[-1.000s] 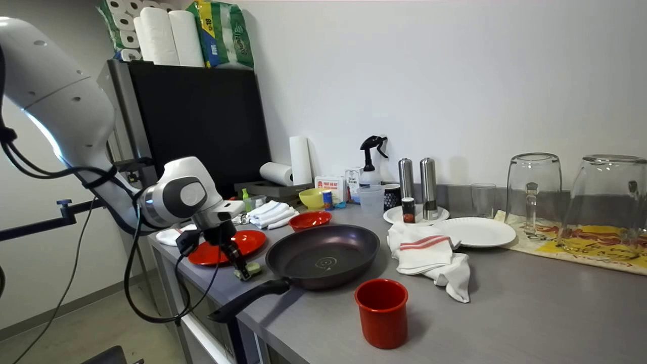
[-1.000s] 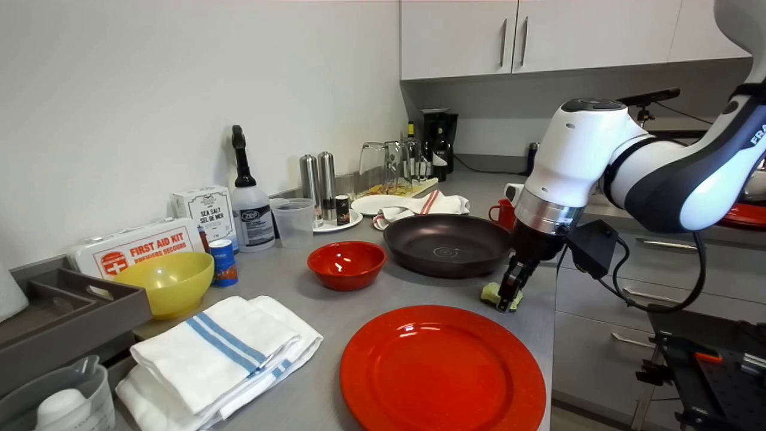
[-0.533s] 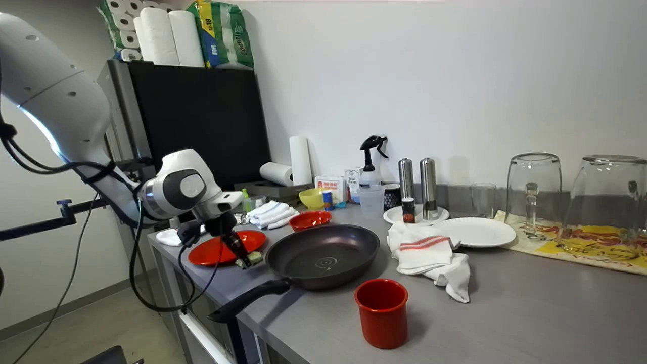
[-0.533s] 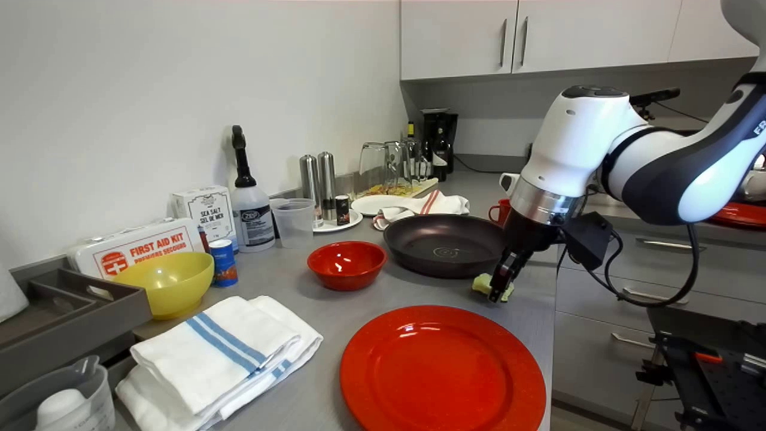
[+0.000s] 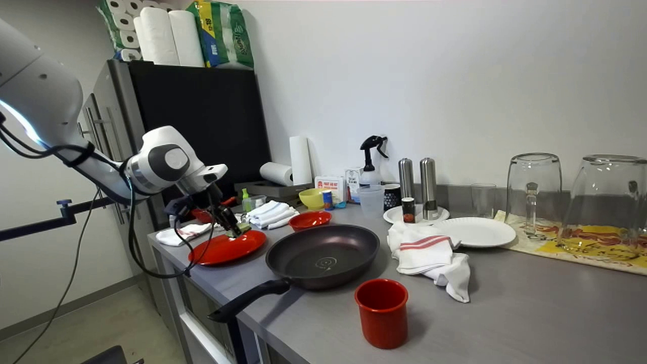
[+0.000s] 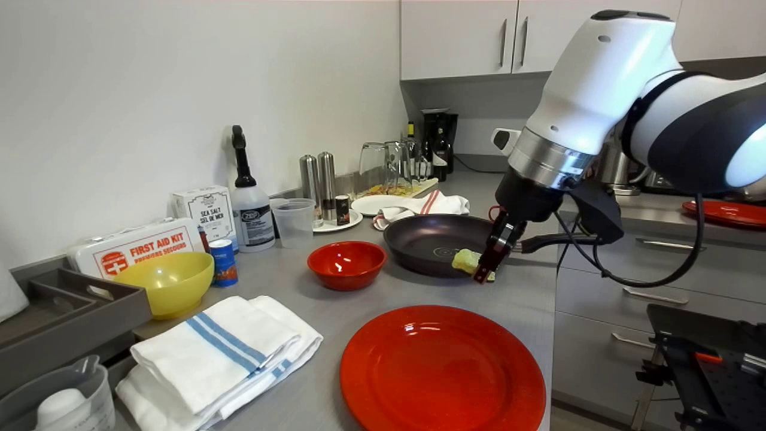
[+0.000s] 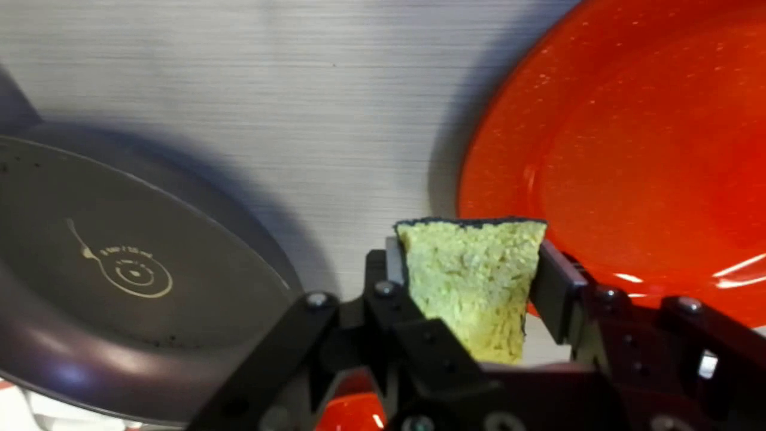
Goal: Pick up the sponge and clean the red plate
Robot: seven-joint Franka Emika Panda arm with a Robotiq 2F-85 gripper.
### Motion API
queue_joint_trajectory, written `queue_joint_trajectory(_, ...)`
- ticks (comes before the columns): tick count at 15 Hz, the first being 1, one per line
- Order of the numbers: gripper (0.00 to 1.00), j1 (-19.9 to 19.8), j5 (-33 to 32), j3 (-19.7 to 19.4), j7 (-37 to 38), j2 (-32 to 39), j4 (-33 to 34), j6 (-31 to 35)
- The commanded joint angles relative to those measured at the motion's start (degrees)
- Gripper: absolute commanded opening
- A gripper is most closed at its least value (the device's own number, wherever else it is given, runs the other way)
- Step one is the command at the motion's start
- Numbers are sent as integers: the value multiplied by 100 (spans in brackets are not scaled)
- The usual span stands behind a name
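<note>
My gripper is shut on the sponge, a yellow-green block with a dark edge, squeezed between its two finger pads. In an exterior view the sponge hangs above the counter, just in front of the frying pan from there. The red plate, glossy and round, lies flat on the counter nearer that camera, apart from the sponge. From the wrist, the plate fills the right side, and its left rim passes behind the sponge and the right finger. In an exterior view the sponge appears over the plate's far edge.
A black frying pan stands beside the plate, its handle jutting over the counter's front edge. A small red bowl and folded white towels lie toward the wall. A red cup stands near the front.
My gripper has risen off the counter with the sponge between its fingers. It has also shifted toward the red plate's side, up and left in both exterior views. Plate and pan have stayed put.
</note>
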Motion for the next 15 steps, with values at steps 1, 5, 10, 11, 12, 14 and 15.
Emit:
queue_joint_trajectory(1,27,283,226,156,-592,153,295,-311)
queue_joint_trajectory(5,27,411,297,239,-769,419,497,-291)
queue_joint_trajectory(10,27,371,259,259,-34,755,792,-258)
queue_joint_trajectory(11,27,372,257,259,157,833,859,-278)
queue_joint_trajectory(12,27,379,260,262,291,910,922,-296)
queue_joint_trajectory(14,27,409,246,275,596,1093,1047,-322)
queue_joint_trajectory(15,27,429,197,280,736,1203,1113,-336)
